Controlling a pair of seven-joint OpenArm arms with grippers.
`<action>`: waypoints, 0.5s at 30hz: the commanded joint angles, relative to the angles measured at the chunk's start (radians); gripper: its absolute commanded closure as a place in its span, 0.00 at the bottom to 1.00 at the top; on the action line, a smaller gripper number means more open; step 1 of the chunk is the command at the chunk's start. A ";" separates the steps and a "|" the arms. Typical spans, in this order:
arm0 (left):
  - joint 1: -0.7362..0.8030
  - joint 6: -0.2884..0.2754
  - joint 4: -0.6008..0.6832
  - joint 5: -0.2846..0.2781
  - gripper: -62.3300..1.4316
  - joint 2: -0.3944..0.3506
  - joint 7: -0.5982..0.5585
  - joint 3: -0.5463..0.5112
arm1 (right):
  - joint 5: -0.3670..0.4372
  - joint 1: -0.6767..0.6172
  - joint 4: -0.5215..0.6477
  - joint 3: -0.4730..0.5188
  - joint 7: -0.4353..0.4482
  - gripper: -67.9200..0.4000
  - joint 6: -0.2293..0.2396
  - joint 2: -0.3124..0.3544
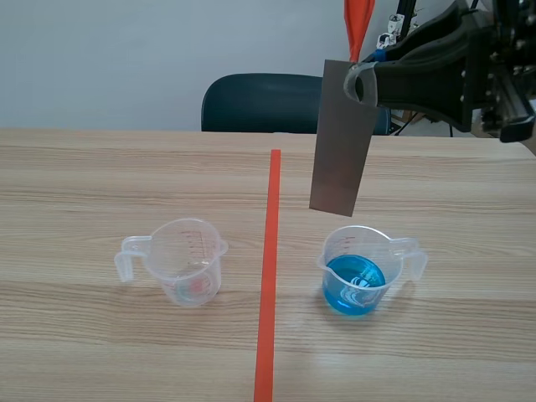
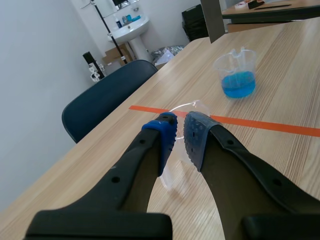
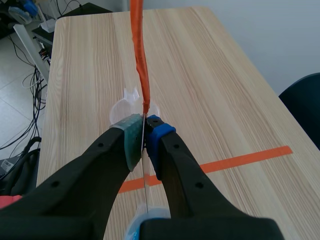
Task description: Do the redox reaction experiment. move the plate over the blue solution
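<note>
A grey metal plate (image 1: 342,138) hangs upright in the air, and my right gripper (image 1: 362,81) is shut on its upper right corner. Its lower edge is a little above the rim of the clear beaker of blue solution (image 1: 355,283), slightly toward the tape line. In the right wrist view the plate (image 3: 145,186) shows edge-on between the pads of my right gripper (image 3: 144,142). My left gripper (image 2: 180,134) is not in the scene view. In its own view its fingers nearly meet with nothing held, near an empty beaker (image 2: 192,107). The blue beaker (image 2: 236,75) and the plate (image 2: 212,19) stand farther ahead.
An empty clear beaker with red markings (image 1: 186,260) stands left of the orange tape line (image 1: 270,276). A dark blue chair (image 1: 261,102) is behind the table's far edge. The right arm (image 1: 452,63) spans the upper right.
</note>
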 commanded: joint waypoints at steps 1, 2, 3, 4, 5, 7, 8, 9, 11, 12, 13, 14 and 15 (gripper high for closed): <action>0.000 -0.014 0.025 -0.024 0.88 -0.019 -0.010 -0.002 | 0.018 0.003 0.015 0.002 0.030 0.99 0.005 0.028; 0.000 -0.024 0.036 -0.028 0.89 -0.035 -0.005 -0.002 | 0.017 0.002 0.015 -0.001 0.038 0.99 0.005 0.039; -0.001 -0.036 0.049 -0.033 0.89 -0.047 0.004 -0.002 | 0.017 0.001 0.016 -0.003 0.047 0.99 0.005 0.049; -0.003 -0.047 0.066 -0.040 0.89 -0.057 0.020 -0.001 | 0.014 0.001 0.015 -0.006 0.057 0.99 0.005 0.059; -0.009 -0.061 0.081 -0.047 0.89 -0.064 0.042 0.003 | 0.013 0.001 0.015 -0.011 0.066 0.99 0.005 0.069; -0.027 -0.085 0.112 -0.058 0.89 -0.071 0.093 0.017 | 0.011 0.001 0.015 -0.018 0.082 0.99 0.005 0.087; -0.041 -0.090 0.124 -0.058 0.89 -0.071 0.119 0.027 | 0.011 0.001 0.015 -0.023 0.082 0.99 0.005 0.096; -0.056 -0.094 0.136 -0.058 0.89 -0.070 0.142 0.040 | 0.011 0.001 0.015 -0.026 0.083 0.99 0.005 0.103; -0.090 -0.098 0.154 -0.059 0.89 -0.070 0.183 0.079 | 0.007 -0.010 0.015 -0.027 0.103 0.99 0.005 0.119; -0.110 -0.100 0.159 -0.059 0.89 -0.070 0.204 0.100 | -0.001 -0.018 0.015 -0.027 0.119 0.99 0.005 0.126; -0.132 -0.101 0.163 -0.058 0.89 -0.070 0.225 0.124 | -0.013 -0.025 0.015 -0.027 0.135 0.99 0.005 0.132; -0.157 -0.101 0.166 -0.059 0.89 -0.070 0.242 0.148 | -0.024 -0.029 0.015 -0.027 0.145 0.99 0.005 0.137; -0.183 -0.102 0.166 -0.060 0.89 -0.070 0.258 0.171 | -0.034 -0.032 0.015 -0.027 0.148 0.99 0.005 0.141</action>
